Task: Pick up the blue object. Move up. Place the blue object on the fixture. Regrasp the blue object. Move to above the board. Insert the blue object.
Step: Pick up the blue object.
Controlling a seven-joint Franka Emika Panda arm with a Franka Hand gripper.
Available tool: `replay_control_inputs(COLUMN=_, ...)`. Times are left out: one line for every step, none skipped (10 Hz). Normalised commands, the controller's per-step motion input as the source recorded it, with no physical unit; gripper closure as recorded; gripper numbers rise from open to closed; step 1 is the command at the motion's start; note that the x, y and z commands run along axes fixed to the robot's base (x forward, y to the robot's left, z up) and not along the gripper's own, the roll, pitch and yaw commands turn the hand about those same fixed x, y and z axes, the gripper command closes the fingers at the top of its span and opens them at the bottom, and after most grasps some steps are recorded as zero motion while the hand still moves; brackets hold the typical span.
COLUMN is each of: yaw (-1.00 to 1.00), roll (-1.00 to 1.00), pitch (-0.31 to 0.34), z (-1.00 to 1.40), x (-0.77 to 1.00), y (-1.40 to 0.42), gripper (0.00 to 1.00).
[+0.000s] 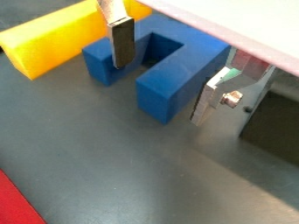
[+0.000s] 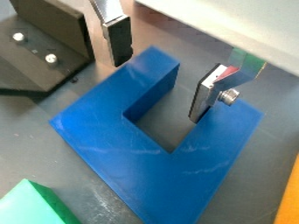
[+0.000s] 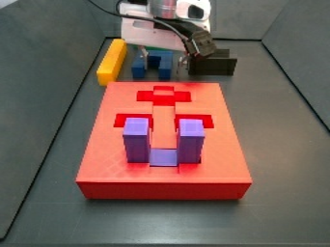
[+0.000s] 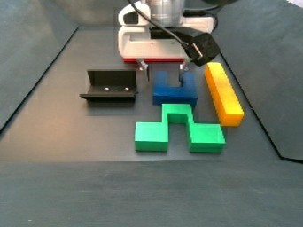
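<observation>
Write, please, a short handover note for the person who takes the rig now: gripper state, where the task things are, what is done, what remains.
Gripper: open, low over the blue object, one finger in its slot, one outside a leg, straddling that leg; not closed on it.
Blue object: on the floor beside the yellow block.
Fixture: empty.
Board: already holds the purple piece.
Done: approach only.
Left: grasp, lift, place on fixture, regrasp, move above board, insert.
</observation>
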Motion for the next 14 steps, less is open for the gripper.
replay_control_inputs(yaw=-0.05, roll=0.09, pitch=0.000, z=-0.22, x=-0.06, y=0.00, gripper=0.00)
replay_control_inputs(yaw=0.00, roll=0.06, pitch=0.000, z=-0.02, x=-0.04, y=0.00, gripper=0.00)
replay_control_inputs(yaw=0.00, roll=0.00, pitch=0.000, z=0.00, x=0.00, y=-0.03, gripper=0.00)
replay_control_inputs(yaw=0.00, roll=0.00, pitch=0.000, z=0.00, x=-0.02, y=0.02, gripper=0.00)
replay_control_inputs(yaw=0.00, roll=0.00, pitch=0.000, z=0.00, x=-0.02, y=0.00, gripper=0.00)
replay_control_inputs(yaw=0.00, roll=0.00, pitch=0.000, z=0.00, x=0.00, y=0.00, gripper=0.00)
replay_control_inputs(yaw=0.00, roll=0.00, pitch=0.000, z=0.00, x=0.00, y=0.00, gripper=1.00)
replay_control_inputs(yaw=0.00, roll=0.00, pitch=0.000, z=0.00, x=0.00, y=0.00, gripper=1.00)
replay_control_inputs(yaw=0.00, roll=0.00, pitch=0.000, z=0.00, x=0.00, y=0.00, gripper=1.00)
replay_control_inputs(yaw=0.00, roll=0.00, pitch=0.000, z=0.00, x=0.00, y=0.00, gripper=1.00)
replay_control_inputs(yaw=0.00, roll=0.00, pitch=0.000, z=0.00, x=0.00, y=0.00, gripper=1.00)
replay_control_inputs(yaw=0.00, roll=0.00, pitch=0.000, z=0.00, x=0.00, y=0.00, gripper=1.00)
replay_control_inputs(yaw=0.00, roll=0.00, pitch=0.000, z=0.00, x=0.00, y=0.00, gripper=1.00)
replay_control_inputs(yaw=0.00, roll=0.00, pitch=0.000, z=0.00, x=0.00, y=0.00, gripper=1.00)
